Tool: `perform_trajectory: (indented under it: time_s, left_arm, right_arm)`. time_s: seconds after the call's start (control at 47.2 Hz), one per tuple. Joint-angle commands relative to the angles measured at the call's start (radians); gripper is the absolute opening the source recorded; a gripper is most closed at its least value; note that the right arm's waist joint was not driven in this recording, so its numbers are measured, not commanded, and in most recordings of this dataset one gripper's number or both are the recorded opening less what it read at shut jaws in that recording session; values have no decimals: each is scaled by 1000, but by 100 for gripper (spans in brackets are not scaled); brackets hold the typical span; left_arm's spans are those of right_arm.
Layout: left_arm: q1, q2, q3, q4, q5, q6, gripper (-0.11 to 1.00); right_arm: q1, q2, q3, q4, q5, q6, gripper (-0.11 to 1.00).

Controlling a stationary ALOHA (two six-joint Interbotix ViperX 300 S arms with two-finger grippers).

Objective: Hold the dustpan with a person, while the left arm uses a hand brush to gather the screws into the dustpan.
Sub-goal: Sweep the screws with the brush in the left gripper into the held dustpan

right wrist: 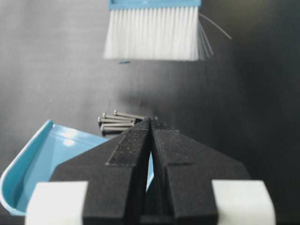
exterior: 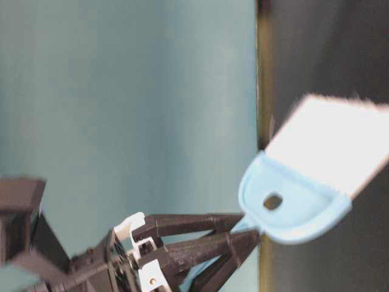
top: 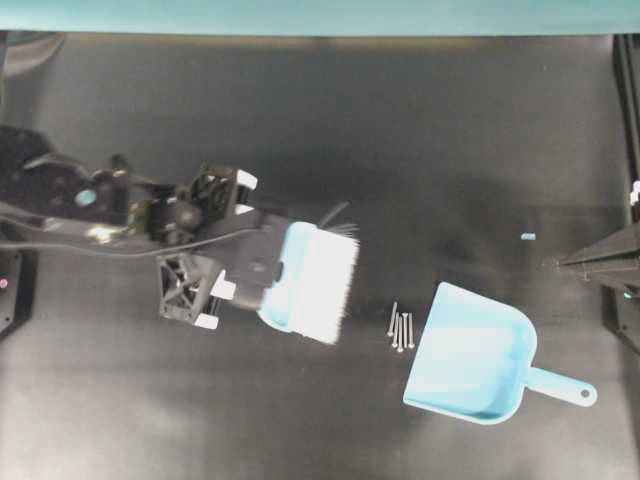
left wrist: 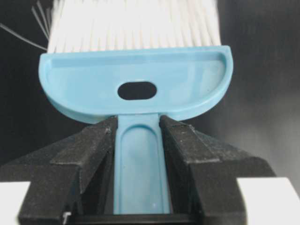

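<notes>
Five screws (top: 400, 330) lie side by side on the table (top: 300, 130), long axes parallel to the dustpan mouth, just off its lip; that is the gap I have to close.

My left gripper (left wrist: 139, 140) is clamped on the hand brush (top: 310, 283) by its thin handle, jaws either side of it; the white bristles point toward the screws; the brush looks to be off the table and a little short of them.

Dustpan (top: 472, 352) sits past the screws, wide mouth facing my brush, handle trailing away toward the far corner; brush, screws and mouth line up roughly on one line, so the coming stroke is a straight push along it, judging from the overhead view.

Dustpan is empty; no screw inside yet.

My right gripper (right wrist: 151, 123) has its jaws together and holds nothing; its tips point at the screws over the pan's rim in the wrist view; overhead it sits back at the table edge, apart from the pan.

No person's hand in any view; nothing holds the pan, so it may slide when the bristles hit.
</notes>
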Motion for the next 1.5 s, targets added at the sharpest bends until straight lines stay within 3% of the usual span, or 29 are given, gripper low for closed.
perform_trajectory:
  time_s: [0.0,0.19,0.656,0.931,1.249,1.481]
  left_arm:
    - [14,44,-123,3,170,9,31]
    - [23,147,-268,6,298,55,31]
    - [26,264,-337,6,291,106,31]
    - [2,318,-339,5,207,146,31]
    - [-35,399,-382,5,89,144,31]
    - [-58,491,-477,5,-61,140,31]
  right_arm:
    - [0,3,-5,-2,-9,-3,-1]
    - [0,-2,-3,0,-8,-3,-1]
    - [0,-11,0,0,-8,-3,-1]
    - [0,-12,0,0,-8,-3,-1]
    - [0,-14,0,0,-8,-3,-1]
    - [0,-15,0,-2,-6,-2,-1]
